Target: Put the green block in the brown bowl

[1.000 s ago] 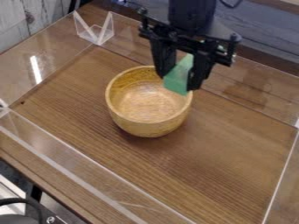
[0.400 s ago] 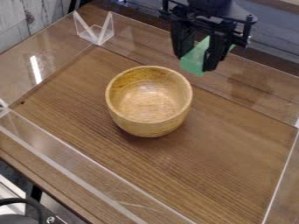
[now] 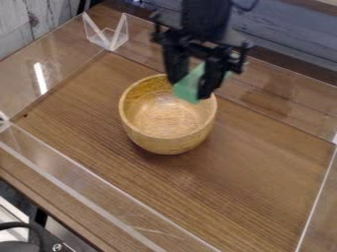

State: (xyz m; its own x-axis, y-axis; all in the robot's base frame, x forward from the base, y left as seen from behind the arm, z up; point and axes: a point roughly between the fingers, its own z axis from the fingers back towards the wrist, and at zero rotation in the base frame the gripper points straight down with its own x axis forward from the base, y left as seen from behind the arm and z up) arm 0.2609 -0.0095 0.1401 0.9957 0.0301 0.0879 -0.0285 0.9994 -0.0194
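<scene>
Camera | claw (image 3: 198,81) clamped on green block (image 3: 194,83) | seemingly above brown bowl (image 3: 142,135) far rim

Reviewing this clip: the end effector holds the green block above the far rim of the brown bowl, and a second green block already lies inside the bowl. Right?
Not quite. The camera view shows the brown bowl empty inside; there is no second block. The only green block is held in the end effector, above the bowl's far rim.

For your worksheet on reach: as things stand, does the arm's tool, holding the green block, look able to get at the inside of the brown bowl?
Probably yes. The tool holds the green block over the brown bowl, whose inside is bare.
</scene>
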